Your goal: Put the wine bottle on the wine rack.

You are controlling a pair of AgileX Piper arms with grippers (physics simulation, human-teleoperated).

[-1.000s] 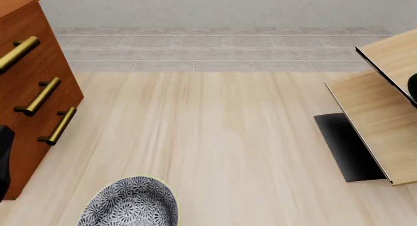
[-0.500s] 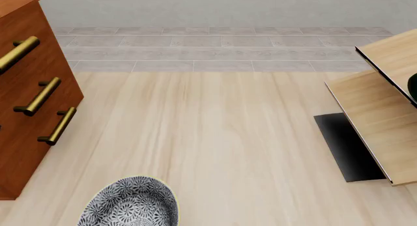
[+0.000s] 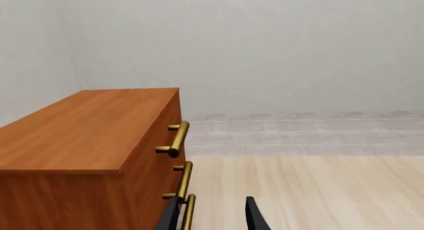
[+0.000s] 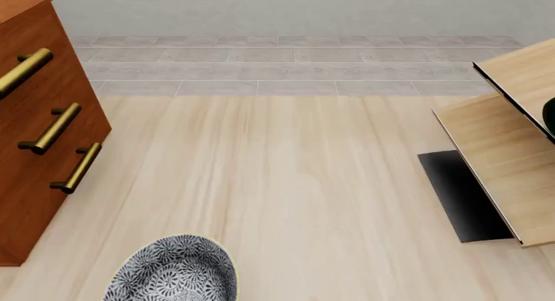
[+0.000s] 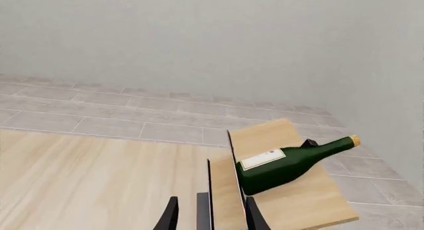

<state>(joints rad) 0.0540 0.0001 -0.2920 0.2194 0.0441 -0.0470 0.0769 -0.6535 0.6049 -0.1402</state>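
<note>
- Cabinet (image 4: 39,125) at far left of the front view, reddish-brown, with three brass handles (image 4: 52,129) slanting down its face.
- Same cabinet (image 3: 93,155) fills the near side of the left wrist view, flat top showing, handles (image 3: 177,138) along its front.
- Left gripper (image 3: 212,216) seen only in its own wrist view: two dark fingertips (image 3: 255,217) apart with a clear gap between, jaws open, holding nothing, close beside the cabinet's lowest handle.
- Bowl (image 4: 173,270) at the near edge of the front view, left of centre, grey-and-white patterned, partly cut off by the frame.
- Worktop (image 4: 286,184) of pale wood grain, bare across the middle; grey tiled strip and plain wall beyond.
- Rack (image 4: 503,164) at the right edge of the front view: slanted tan panels with dark edges over a black base plate (image 4: 459,197).
- Small dark green sliver (image 4: 549,116) between the panels at the very edge, too little to identify from there.
- Right wrist view settles it: bottle (image 5: 291,161) lies on the rack (image 5: 291,200), tilted, cork end higher and pointing away, white label facing up, resting against an upright panel.
- Right gripper (image 5: 208,215) in that view: dark fingertips (image 5: 171,216) spread, jaws open and empty, apart from the bottle, just over the rack's near panel edge.
</note>
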